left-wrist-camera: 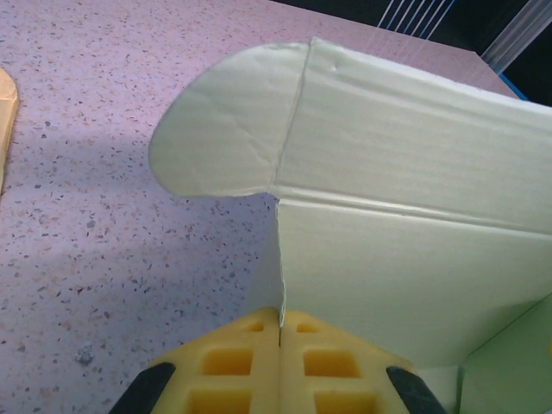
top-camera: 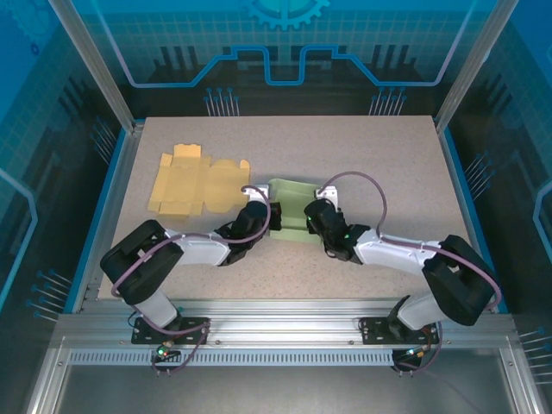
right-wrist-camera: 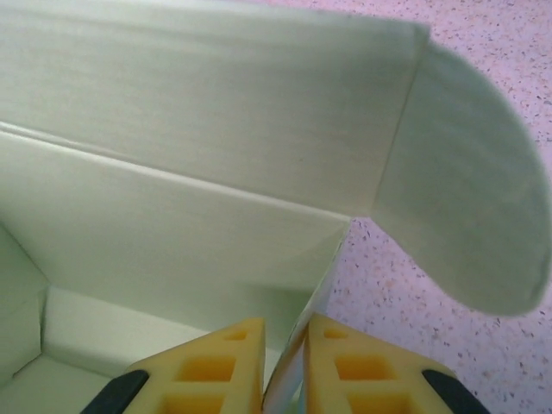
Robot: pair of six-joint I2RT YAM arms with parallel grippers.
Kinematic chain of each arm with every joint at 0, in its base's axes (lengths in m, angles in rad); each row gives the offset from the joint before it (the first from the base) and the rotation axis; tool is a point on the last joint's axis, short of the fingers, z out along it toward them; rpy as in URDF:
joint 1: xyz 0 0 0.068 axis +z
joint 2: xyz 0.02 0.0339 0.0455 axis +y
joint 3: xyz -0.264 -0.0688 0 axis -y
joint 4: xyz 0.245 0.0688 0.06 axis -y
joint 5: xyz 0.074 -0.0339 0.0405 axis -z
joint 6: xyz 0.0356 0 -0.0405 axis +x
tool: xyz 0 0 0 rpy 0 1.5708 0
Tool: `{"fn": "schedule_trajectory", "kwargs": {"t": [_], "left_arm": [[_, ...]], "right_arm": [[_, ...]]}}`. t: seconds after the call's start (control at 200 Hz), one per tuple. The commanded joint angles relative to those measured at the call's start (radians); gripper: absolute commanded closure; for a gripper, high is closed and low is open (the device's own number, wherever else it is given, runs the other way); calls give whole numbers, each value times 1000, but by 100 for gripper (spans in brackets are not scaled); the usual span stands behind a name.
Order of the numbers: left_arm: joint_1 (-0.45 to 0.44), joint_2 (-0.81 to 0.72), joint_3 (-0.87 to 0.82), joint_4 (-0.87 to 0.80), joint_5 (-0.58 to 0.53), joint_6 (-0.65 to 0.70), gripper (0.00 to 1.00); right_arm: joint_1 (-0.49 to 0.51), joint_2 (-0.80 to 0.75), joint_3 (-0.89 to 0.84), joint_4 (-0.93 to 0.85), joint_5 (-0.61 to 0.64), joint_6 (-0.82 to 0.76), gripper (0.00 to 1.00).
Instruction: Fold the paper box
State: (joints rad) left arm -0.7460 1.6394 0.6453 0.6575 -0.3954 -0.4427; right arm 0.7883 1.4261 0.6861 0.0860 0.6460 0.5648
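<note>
At table (top-camera: pixel 388 155) centre | left gripper (left-wrist-camera: pixel 281 323) pinches left wall of pale green paper box (left-wrist-camera: pixel 414 259) | right gripper (right-wrist-camera: pixel 286 332) jaws narrow around right wall, grip unclear | risk: slip there, wall buckles

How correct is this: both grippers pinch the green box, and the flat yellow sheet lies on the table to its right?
Two things are wrong. The top external view shows the flat yellow sheet lying to the left of the green box, not its right. And only the left gripper pinches a wall of it; the right gripper's jaws are apart around another.
</note>
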Motion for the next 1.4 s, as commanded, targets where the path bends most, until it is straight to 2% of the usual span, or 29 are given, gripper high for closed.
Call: {"fn": "schedule_trajectory", "kwargs": {"t": [0.0,0.34,0.57,0.8,1.021,1.141,1.276,1.396], "left_arm": [[-53,-25,-45,25,128,31,94],[-92,-104,-202,129,141,76,90],[-105,-98,-305,325,153,120,89],[-114,-90,-395,503,166,154,80],[-133,-174,-435,446,124,163,62],[-155,-253,-450,381,69,175,46],[-183,-373,-470,300,5,186,36],[-207,-527,-473,164,-61,194,25]], "right_arm": [[86,-35,-53,77,-62,39,80],[201,-90,-188,179,50,26,81],[280,-78,-218,224,161,10,96],[326,-48,-252,278,229,1,97],[365,-30,-228,228,294,38,95],[377,-29,-219,197,325,62,95],[383,-33,-228,190,335,82,94],[396,-35,-228,154,346,94,94]]}}
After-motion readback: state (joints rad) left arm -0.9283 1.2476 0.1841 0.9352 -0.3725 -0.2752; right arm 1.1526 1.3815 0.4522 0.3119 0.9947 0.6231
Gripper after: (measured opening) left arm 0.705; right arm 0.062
